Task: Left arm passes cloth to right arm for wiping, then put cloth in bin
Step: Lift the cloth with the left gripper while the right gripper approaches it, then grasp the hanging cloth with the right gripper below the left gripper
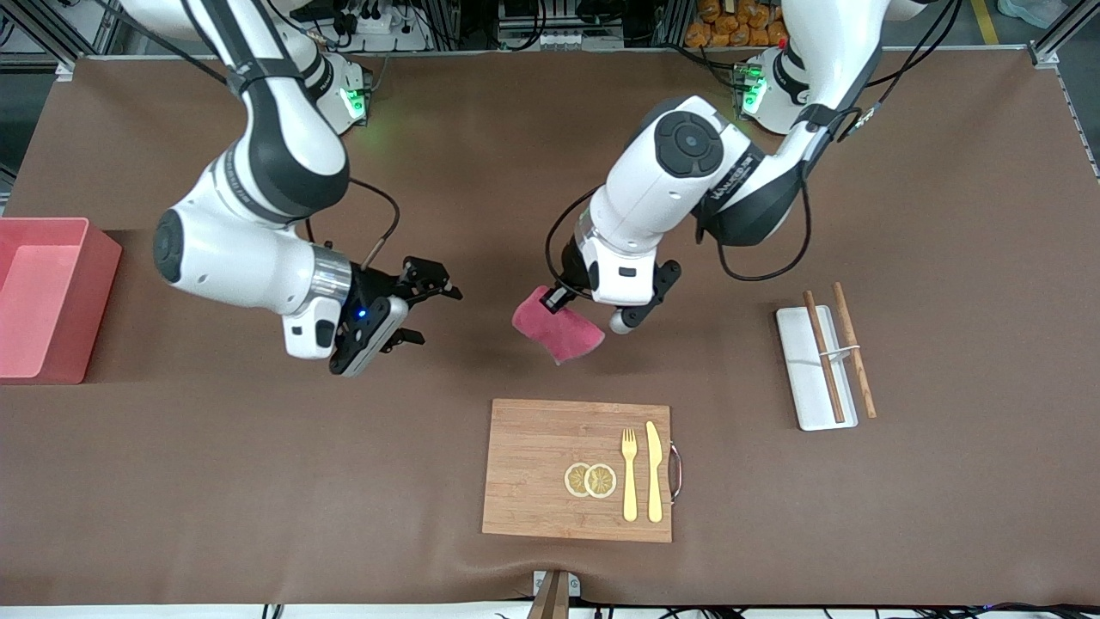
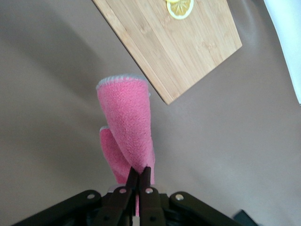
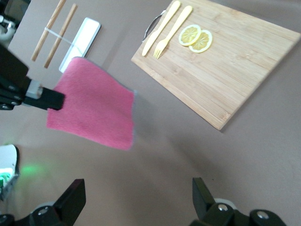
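The cloth (image 1: 559, 331) is a pink-red square of fabric. It hangs in the air over the bare table mat, between the two grippers and over a spot farther from the front camera than the wooden board. My left gripper (image 1: 554, 299) is shut on one edge of it; the left wrist view shows the cloth (image 2: 127, 127) pinched between the closed fingertips of the left gripper (image 2: 139, 172). My right gripper (image 1: 430, 314) is open and empty, beside the cloth toward the bin's end. The right wrist view shows the cloth (image 3: 91, 110) ahead of my right gripper's (image 3: 138, 188) wide-apart fingers. The pink bin (image 1: 34, 301) stands at the right arm's end of the table.
A wooden board (image 1: 533, 468) lies near the front edge with two lemon slices (image 1: 589, 480), a yellow fork (image 1: 630, 473) and a knife (image 1: 655, 471). A white tray (image 1: 803, 378) with wooden chopsticks (image 1: 838, 352) lies toward the left arm's end.
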### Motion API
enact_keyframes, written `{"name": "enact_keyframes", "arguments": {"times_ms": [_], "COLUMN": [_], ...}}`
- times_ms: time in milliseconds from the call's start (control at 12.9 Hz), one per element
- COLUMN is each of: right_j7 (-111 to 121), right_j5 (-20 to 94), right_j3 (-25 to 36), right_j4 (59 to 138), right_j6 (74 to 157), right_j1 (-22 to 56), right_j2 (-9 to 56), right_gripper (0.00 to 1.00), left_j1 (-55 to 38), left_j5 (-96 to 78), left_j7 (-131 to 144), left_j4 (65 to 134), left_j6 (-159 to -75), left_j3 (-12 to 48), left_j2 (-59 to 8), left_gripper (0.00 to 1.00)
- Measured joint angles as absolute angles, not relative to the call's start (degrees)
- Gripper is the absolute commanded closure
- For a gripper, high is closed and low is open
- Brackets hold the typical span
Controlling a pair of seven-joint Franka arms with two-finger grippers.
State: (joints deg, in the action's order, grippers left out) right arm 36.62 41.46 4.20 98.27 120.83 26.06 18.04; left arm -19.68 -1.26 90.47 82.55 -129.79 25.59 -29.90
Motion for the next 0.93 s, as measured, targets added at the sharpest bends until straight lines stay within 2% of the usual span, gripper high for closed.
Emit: {"name": "enact_keyframes", "arguments": {"times_ms": [466, 931], "right_j7": [52.0, 63.0], "right_j5": [42.6, 45.8], "right_j3": [4.2, 4.9], "right_j4": [104.0, 108.6], "right_j6": [127.7, 128.0], "right_j1": [29.6, 29.6], "right_j2": [16.9, 16.7], "right_gripper": [0.00, 0.00], "left_j1": [-25.2, -27.4], "left_j5": [-1.3, -1.3], "left_j7": [97.7, 99.9], "left_j4": [82.5, 82.3], "left_j6": [-136.2, -136.6], "left_j3": [25.3, 25.1], "left_j2": [-31.6, -32.2], "left_gripper": [1.00, 1.00]}}
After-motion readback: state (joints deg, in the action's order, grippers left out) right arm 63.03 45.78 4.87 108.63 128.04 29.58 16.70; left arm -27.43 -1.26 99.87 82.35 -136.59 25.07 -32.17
